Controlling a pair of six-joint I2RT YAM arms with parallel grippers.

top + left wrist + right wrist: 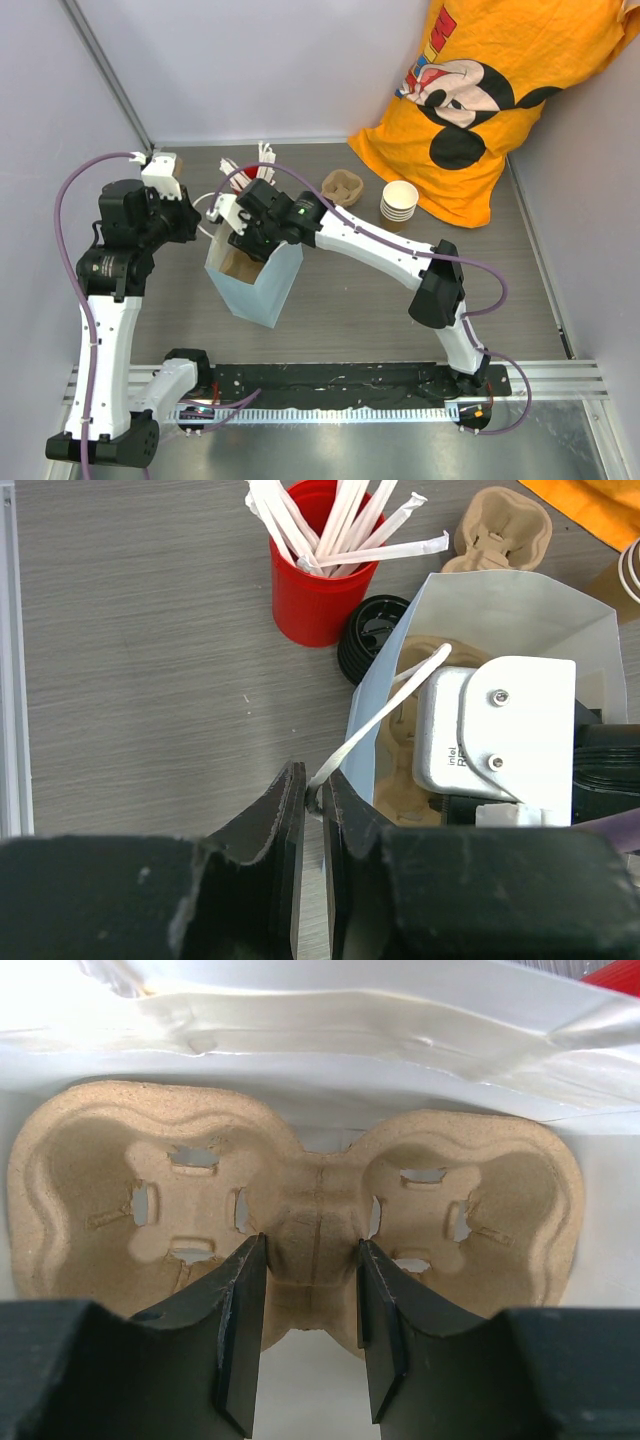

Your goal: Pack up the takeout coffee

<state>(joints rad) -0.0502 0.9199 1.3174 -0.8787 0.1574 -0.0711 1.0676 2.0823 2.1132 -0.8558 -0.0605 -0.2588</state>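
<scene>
Top external shows grey table [350, 300] (pale walls [250, 60] around).

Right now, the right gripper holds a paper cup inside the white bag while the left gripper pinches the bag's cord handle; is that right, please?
No: the right gripper holds the pulp cup carrier, not a paper cup, per the right wrist view. The left gripper pinches the cord handle of the white bag.

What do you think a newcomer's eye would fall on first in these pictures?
Probably the bright orange cartoon-mouse T-shirt draped in the far right corner. Next, the white paper bag standing mid-table: the left tool pinches its cord handle while the right tool, reaching inside, grips a brown moulded-pulp cup-carrier tray by its centre ridge.
</scene>
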